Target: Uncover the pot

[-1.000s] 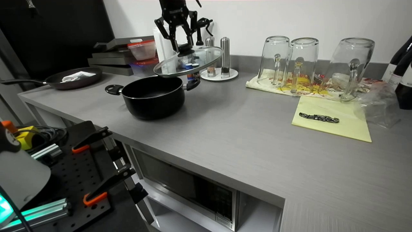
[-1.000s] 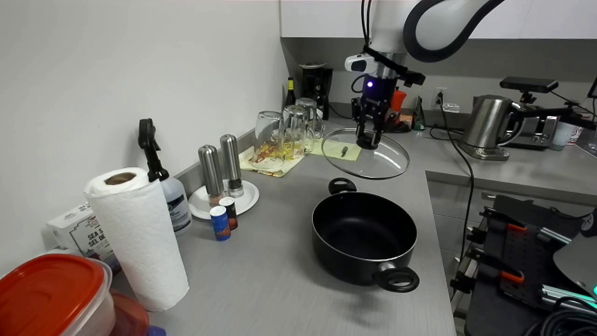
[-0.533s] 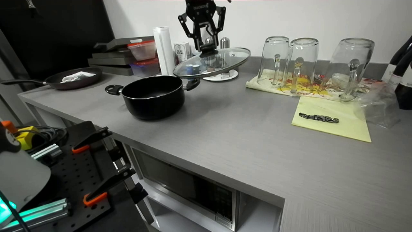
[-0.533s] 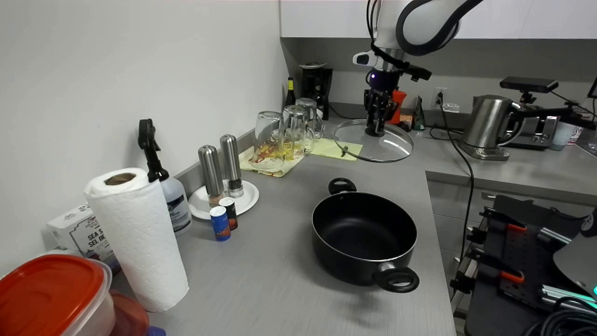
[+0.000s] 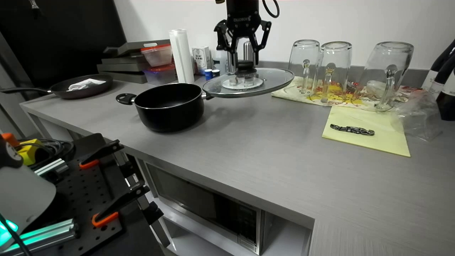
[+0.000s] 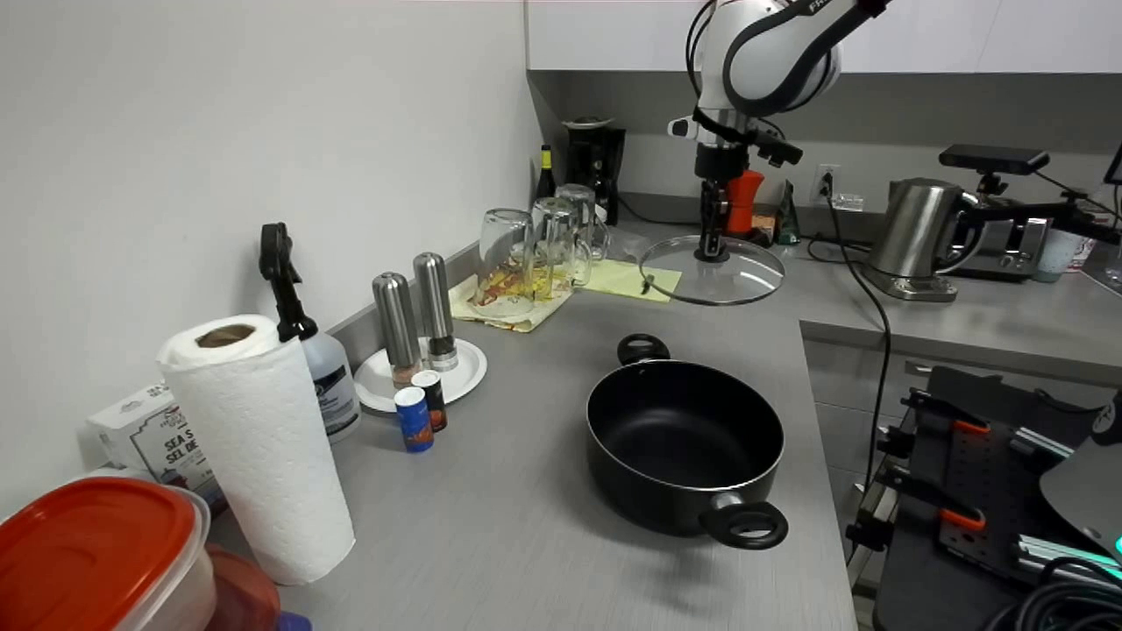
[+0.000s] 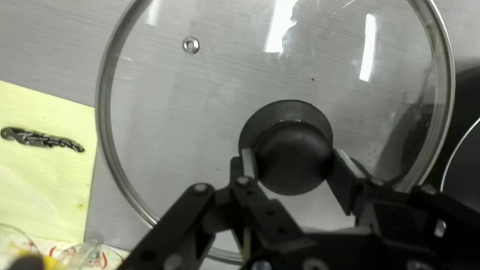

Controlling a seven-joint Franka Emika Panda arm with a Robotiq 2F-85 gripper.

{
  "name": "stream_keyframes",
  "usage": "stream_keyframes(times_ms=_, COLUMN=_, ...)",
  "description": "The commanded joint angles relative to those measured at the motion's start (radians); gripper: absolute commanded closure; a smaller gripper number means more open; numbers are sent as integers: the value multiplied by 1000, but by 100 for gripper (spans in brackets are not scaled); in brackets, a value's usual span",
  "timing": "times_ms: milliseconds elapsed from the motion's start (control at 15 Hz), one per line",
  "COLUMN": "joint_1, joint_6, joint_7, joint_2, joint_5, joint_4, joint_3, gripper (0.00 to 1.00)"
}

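Gray counter [image 6: 491, 526] holds blk pot [image 6: 684, 429], uncovered, w/ gripper [image 7: 294, 165] clamped on knob [image 7: 292, 150] of glass lid [image 6: 714, 285] raised nearby.

The box [image 6: 156, 431] at eight o'clock in an exterior view reads "SEA S… SEL DE", the arm [image 6: 776, 70] at one "FRA"; in an exterior view, gripper [image 5: 245, 66] at twelve: "ROBOTIQ"!

In both exterior views we get bright, even light, apparently from above, which whitens the wall [image 6: 351, 131] and leaves soft-edged shadows on the counter [image 6: 491, 526] by the pot [image 6: 675, 504]. Inside the pot, most detail sinks into black. In the wrist view we meet hard white glare on the lid [image 7: 168, 123], while the gripper [image 7: 294, 163] looks dark and slightly blurred. Toward the edge of an exterior view, the paper towels [image 6: 263, 456] slant outward, which we take for lens distortion.
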Motion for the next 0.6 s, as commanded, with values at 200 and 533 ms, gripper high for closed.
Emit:
stream_keyframes(times_ms=200, joint_1=-45, joint_6=-52, joint_7=239, joint_2=124, joint_5=98, joint_4=134, joint_3=-6, gripper=75)
stream_keyframes(times_ms=533, joint_1=-56, joint_6=4, joint_7=414, joint_2=225, joint_5=105, joint_4=178, joint_3=-10, gripper=75)
